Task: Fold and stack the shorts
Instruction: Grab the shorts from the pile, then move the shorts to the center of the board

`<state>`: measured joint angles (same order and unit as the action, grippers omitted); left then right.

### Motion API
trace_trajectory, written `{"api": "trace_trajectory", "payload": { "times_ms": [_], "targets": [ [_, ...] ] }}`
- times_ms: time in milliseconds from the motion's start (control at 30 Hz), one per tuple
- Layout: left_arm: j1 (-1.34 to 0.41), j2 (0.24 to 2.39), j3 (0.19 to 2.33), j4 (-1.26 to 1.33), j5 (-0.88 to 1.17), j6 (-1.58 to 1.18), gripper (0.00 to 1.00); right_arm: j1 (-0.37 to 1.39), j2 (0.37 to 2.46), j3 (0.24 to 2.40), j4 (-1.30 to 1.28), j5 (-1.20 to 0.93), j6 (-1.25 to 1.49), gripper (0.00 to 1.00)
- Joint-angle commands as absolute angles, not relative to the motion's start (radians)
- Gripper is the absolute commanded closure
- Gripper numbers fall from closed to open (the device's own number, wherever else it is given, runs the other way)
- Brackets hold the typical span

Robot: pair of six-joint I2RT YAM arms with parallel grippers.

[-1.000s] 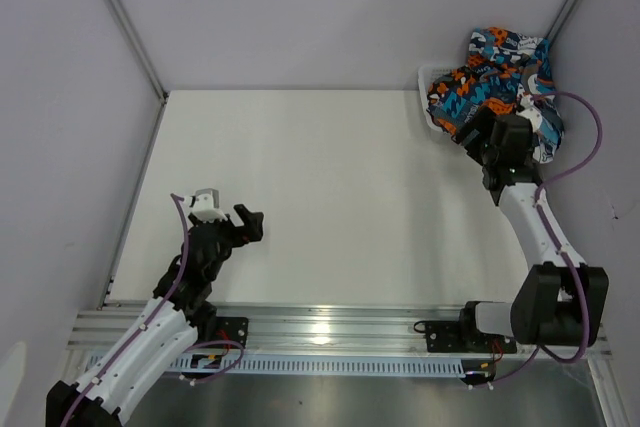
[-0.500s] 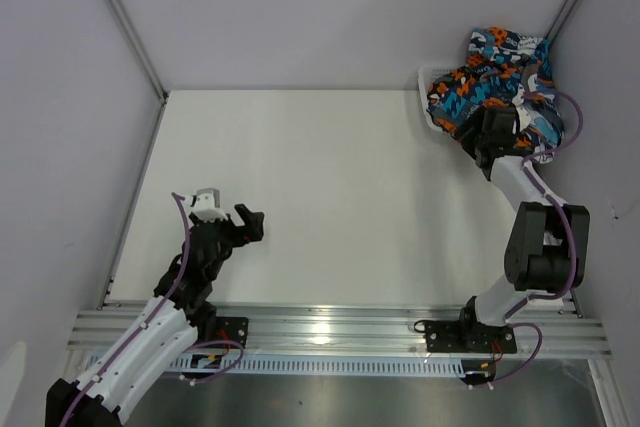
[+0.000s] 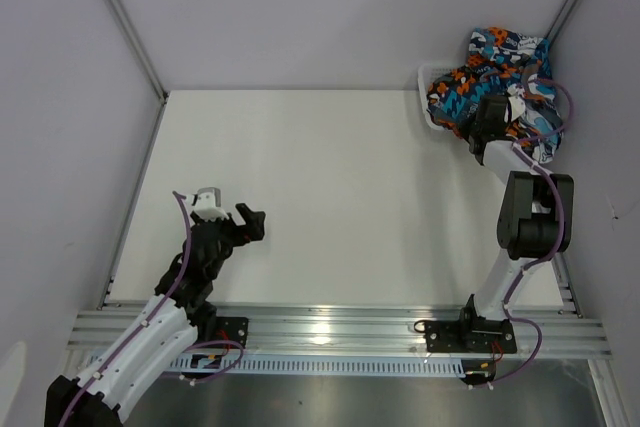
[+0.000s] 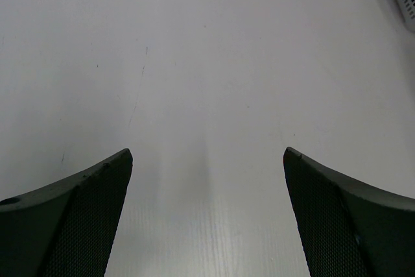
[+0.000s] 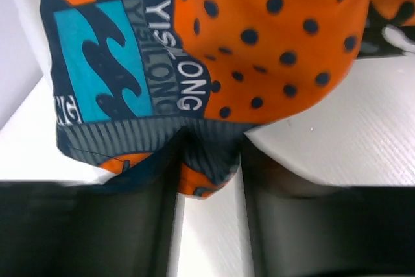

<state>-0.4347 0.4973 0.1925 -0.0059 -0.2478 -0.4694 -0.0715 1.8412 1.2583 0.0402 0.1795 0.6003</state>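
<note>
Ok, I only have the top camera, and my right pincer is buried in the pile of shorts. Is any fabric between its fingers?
Observer: Yes. In the right wrist view a fold of the blue-teal-orange shorts, at the grey ribbed hem, sits between the fingers of the right pincer.
Operator: Clamped?
Observer: Cannot tell. The fingers sit close on either side of the fold, but a firm grip does not show.
Operator: And the other arm, anything in it?
Observer: Nothing. In its wrist view the left pincer is wide open, with only bare table between the fingers.
</note>
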Motion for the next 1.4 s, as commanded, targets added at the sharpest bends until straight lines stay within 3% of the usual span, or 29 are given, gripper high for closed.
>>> {"api": "trace_trajectory", "payload": {
  "times_ms": [0, 67, 333, 567, 767, 900, 1200, 1367],
  "targets": [
    [-0.436, 0.505, 0.215, 0.037, -0.232, -0.457, 0.01, -0.077, 1.873, 1.347, 0.075, 0.212, 0.598, 0.71],
    [-0.436, 0.508, 0.213, 0.04, -0.23, -0.456, 0.01, -0.078, 1.87, 1.367, 0.066, 0.21, 0.6, 1.0],
    [-0.434, 0.522, 0.216, 0.048, -0.222, -0.454, 0.01, -0.045, 1.743, 1.433, -0.067, 0.25, 0.572, 1.0],
    [-0.436, 0.522, 0.218, 0.044, -0.219, -0.454, 0.01, 0.055, 1.628, 1.577, -0.121, 0.137, 0.482, 1.0],
    [-0.436, 0.525, 0.219, 0.041, -0.219, -0.454, 0.01, 0.15, 1.568, 1.8, -0.182, -0.167, 0.416, 1.0],
    [-0.436, 0.529, 0.221, 0.043, -0.218, -0.454, 0.01, 0.261, 1.528, 1.903, -0.284, -0.166, 0.368, 1.0],
    [-0.436, 0.52, 0.221, 0.035, -0.224, -0.454, 0.01, 0.412, 1.511, 1.836, -0.322, -0.27, 0.396, 1.0],
    [-0.436, 0.494, 0.221, 0.015, -0.245, -0.457, 0.01, 0.478, 1.574, 1.801, -0.434, -0.438, 0.292, 0.68]
  ]
}}
